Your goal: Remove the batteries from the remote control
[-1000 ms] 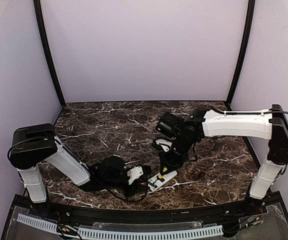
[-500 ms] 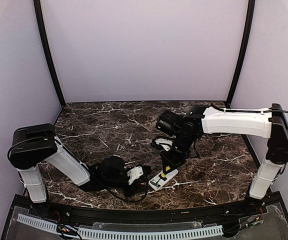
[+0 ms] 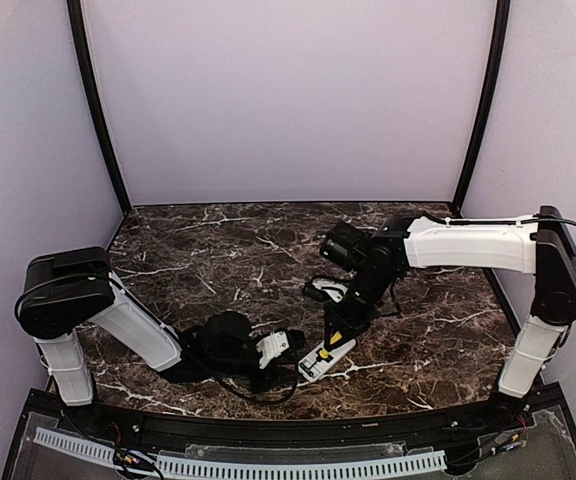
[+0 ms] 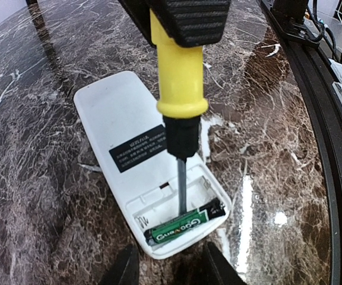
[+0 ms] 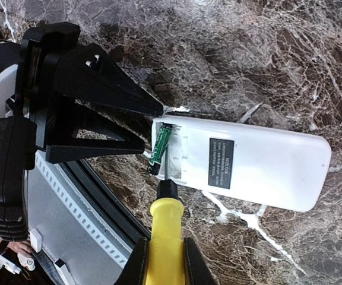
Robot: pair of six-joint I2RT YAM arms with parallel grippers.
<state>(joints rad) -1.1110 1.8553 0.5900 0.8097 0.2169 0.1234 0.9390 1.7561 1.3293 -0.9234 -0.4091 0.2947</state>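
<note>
Noted: right gripper (image 5: 165, 258) clenched on screwdriver (image 4: 180, 89), tip in the open bay of the remote control (image 4: 114, 113) beside the battery (image 4: 186, 224) (one seen), evidently to lever it out. The left gripper (image 4: 171, 270), spread, braces the remote's end.

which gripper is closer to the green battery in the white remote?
Left. Left gripper sits at the white remote's end beside the green battery; right gripper holds the yellow-handled screwdriver above.

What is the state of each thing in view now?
remote control, face down, compartment open.
battery, lying in the compartment, one slot empty.
screwdriver, gripped, tip in the compartment beside the battery.
right hand, shut on the screwdriver.
left hand, open at the remote's end.
</note>
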